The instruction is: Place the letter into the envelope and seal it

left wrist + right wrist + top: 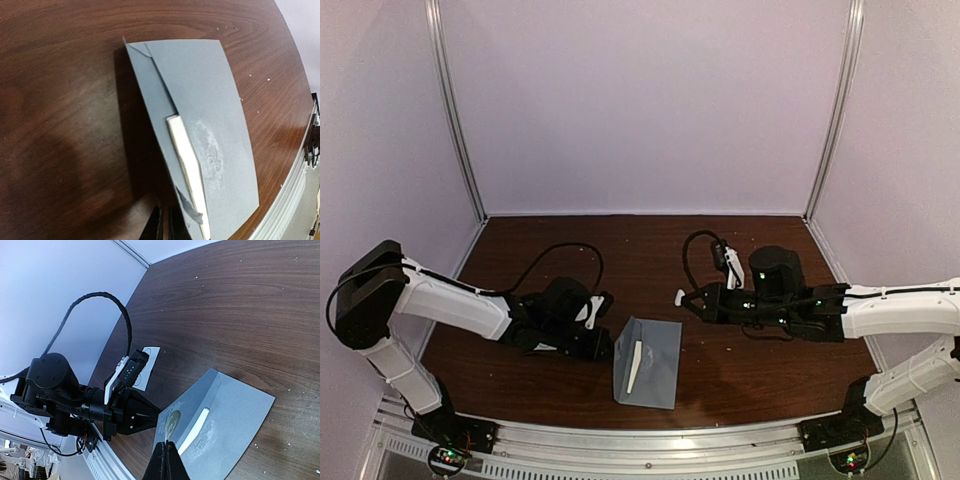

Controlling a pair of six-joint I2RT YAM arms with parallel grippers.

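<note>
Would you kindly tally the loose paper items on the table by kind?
Grey-blue envelope: 1
White strip lying on the envelope: 1
White sticker sheet beyond the left arm: 1
Total: 3

A dark brown wood-grain table top point(650, 235) fills the floor of a small enclosure. Plain pale lilac-white wall panels point(640, 100) close it in at the far edge and along both sides. A slim grey metal post point(455, 110) stands in the far left corner, and a matching one point(835, 110) in the far right. A ribbed silver metal rail point(650, 440) runs along the near edge. Tiny pale specks point(240, 261) dot the wood. The light is soft and even, with a faint sheen on the table top.
</note>
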